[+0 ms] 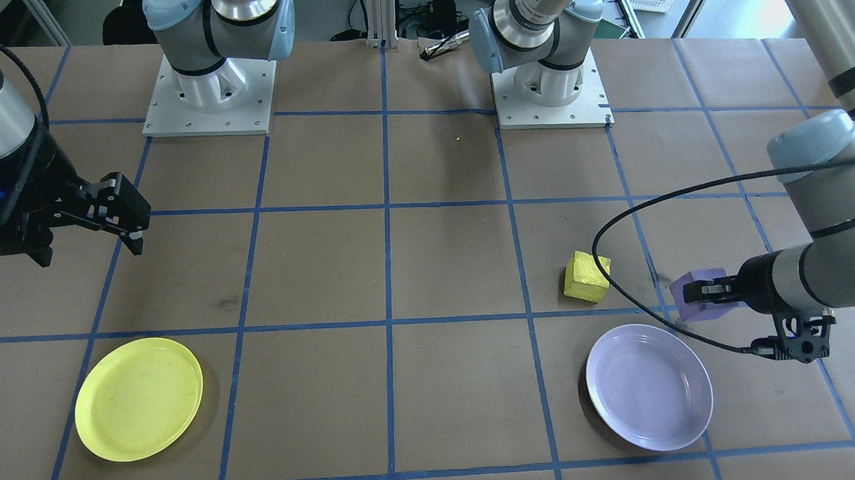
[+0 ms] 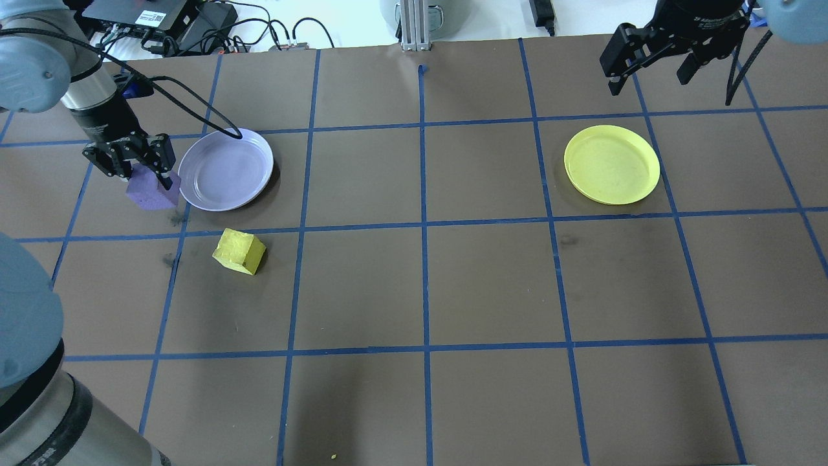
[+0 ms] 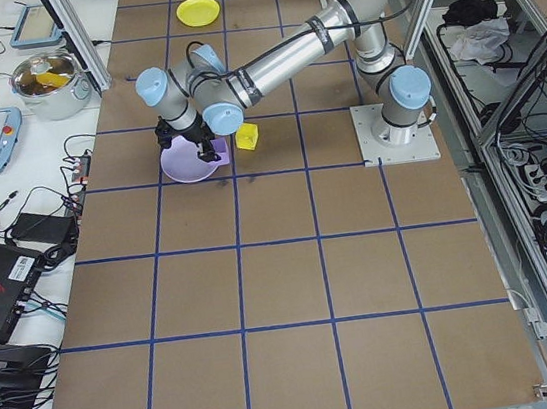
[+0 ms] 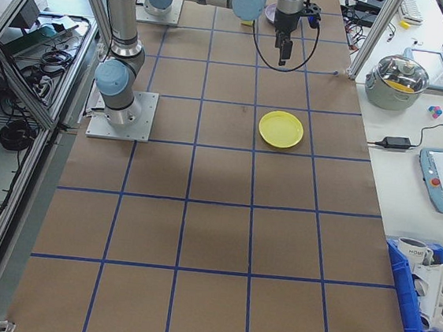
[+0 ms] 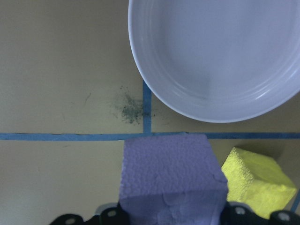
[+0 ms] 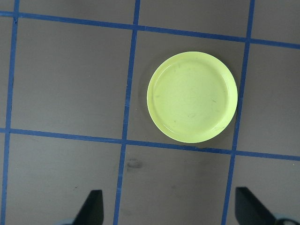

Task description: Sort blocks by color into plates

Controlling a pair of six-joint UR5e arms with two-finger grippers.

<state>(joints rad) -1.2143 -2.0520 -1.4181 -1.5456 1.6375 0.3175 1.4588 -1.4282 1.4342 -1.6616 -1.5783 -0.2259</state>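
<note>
Front-facing, a brown table (image 1: pixel 429 269) gridded in blue tape held the yellow block (image 1: pixel 586 277); the left gripper (image 1: pixel 698 293) gripped the purple block (image 1: pixel 697 302) beside the bare lavender plate (image 1: pixel 649 387); overhead, the right gripper (image 2: pixel 650 61) hung spread near the bare yellow plate (image 2: pixel 611 164).

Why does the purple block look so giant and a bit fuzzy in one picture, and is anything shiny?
In the left wrist view the purple block sits right by the lens between the jaws, so it looks huge and soft; the lavender plate shows pale glints along its rim. In the overhead view the block is small and sharp, and the plate casts a dark shadow.
</note>
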